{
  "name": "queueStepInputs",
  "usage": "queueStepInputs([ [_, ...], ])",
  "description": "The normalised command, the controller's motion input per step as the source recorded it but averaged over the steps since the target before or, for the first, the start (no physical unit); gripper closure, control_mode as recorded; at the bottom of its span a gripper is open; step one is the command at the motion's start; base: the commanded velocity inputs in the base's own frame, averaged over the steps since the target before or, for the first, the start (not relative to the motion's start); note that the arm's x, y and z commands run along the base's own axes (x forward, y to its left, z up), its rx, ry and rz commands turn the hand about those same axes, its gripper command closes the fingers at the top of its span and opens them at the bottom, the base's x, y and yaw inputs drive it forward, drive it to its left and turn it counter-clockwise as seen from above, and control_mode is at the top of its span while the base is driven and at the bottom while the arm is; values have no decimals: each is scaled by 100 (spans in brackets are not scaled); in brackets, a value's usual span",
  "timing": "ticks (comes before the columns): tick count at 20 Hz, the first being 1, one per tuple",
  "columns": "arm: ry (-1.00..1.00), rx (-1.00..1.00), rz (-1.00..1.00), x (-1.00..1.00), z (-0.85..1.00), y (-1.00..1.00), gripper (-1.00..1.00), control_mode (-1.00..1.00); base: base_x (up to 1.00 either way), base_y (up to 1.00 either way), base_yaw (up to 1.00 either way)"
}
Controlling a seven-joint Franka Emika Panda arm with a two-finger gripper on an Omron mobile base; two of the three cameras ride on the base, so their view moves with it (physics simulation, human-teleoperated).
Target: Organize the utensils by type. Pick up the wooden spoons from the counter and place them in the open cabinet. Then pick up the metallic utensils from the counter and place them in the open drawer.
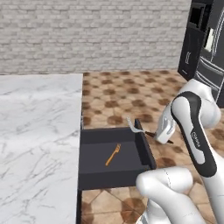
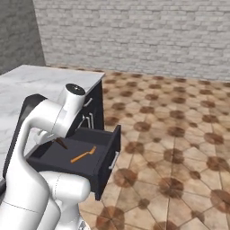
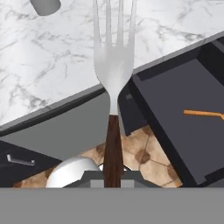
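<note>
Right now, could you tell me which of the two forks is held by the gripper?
The silver fork with the dark handle, clamped in the gripper; the orange fork lies in the open drawer.

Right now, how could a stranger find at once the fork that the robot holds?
Start at the white marble counter and the open dark drawer below its edge. Above the drawer's right wall, the gripper holds a silver fork with a dark handle; the slim orange fork lies flat inside the drawer.

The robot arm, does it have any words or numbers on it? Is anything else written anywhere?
Small light lettering on the black band of the white robot arm, in the left base view: too small and blurred to read.
Orange fork, silver fork, open drawer, counter: no words, numbers or signs on them.
No text here can be read.
</note>
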Motion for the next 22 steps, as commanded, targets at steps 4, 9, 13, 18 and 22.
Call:
queueStepInputs([
  [4,0,0,0,0,0,0,100,100,25,30,-21],
  [9,0,0,0,0,0,0,100,100,39,18,-14],
  [13,0,0,0,0,0,0,100,100,27,12,-3],
  [18,0,0,0,0,0,0,100,100,14,8,0],
  [22,0,0,0,0,0,0,100,100,8,3,0],
])
